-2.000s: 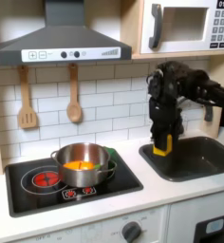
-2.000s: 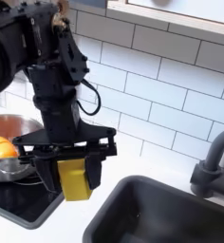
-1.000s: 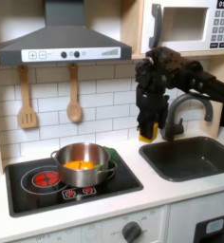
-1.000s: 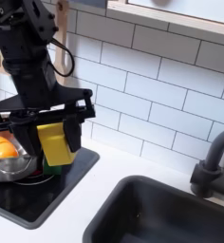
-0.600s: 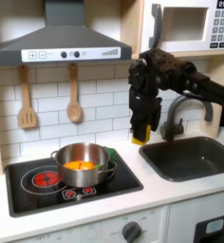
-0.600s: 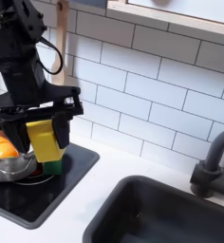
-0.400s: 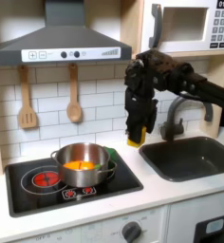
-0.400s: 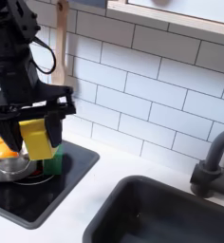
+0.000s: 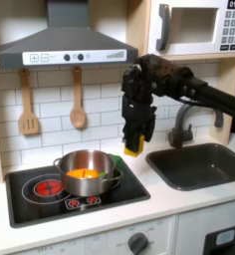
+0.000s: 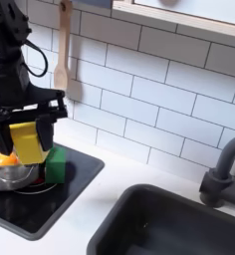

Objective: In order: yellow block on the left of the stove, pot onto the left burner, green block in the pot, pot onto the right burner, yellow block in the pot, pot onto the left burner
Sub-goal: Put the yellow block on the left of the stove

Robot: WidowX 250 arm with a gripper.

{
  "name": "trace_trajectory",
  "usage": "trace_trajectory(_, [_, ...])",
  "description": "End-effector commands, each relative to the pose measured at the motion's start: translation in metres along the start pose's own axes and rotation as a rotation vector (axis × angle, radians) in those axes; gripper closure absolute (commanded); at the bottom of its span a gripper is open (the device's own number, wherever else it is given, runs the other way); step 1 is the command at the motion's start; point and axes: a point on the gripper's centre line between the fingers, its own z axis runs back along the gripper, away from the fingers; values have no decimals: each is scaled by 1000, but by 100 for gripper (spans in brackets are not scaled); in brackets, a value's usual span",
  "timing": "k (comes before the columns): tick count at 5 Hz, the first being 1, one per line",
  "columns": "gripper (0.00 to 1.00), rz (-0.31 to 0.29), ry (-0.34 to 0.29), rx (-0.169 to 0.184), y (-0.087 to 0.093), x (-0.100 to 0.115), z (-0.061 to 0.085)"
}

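Note:
My gripper [image 9: 134,140] [image 10: 28,133] is shut on the yellow block [image 9: 133,147] [image 10: 27,143] and holds it in the air just right of the pot in the first exterior view. The steel pot [image 9: 87,170] [image 10: 4,175] stands on the right half of the black stove [image 9: 35,206] [image 10: 30,214] and covers the right burner. An orange piece [image 9: 84,173] [image 10: 0,154] lies inside it. The green block [image 9: 117,174] [image 10: 56,165] rests on the stove against the pot's right side. The left burner [image 9: 48,186] glows bright red and is bare.
A dark sink [image 9: 201,164] [image 10: 179,224] with a faucet [image 9: 184,115] [image 10: 221,169] lies right of the stove. Two wooden utensils [image 9: 28,105] [image 9: 78,100] hang on the tiled wall under the range hood [image 9: 65,45]. A microwave [image 9: 194,28] sits up high.
The gripper, with the yellow block in it, has risen from over the sink and travelled left across the counter to the stove's right edge beside the pot.

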Motion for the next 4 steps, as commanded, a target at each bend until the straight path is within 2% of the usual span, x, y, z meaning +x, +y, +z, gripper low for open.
trace_trajectory(1, [100, 9, 1, 20, 9, 12, -9])
trace_trajectory(3, [100, 22, 3, 40, 18, 26, -14])
trace_trajectory(4, [100, 53, 9, 34, 25, 39, -15])
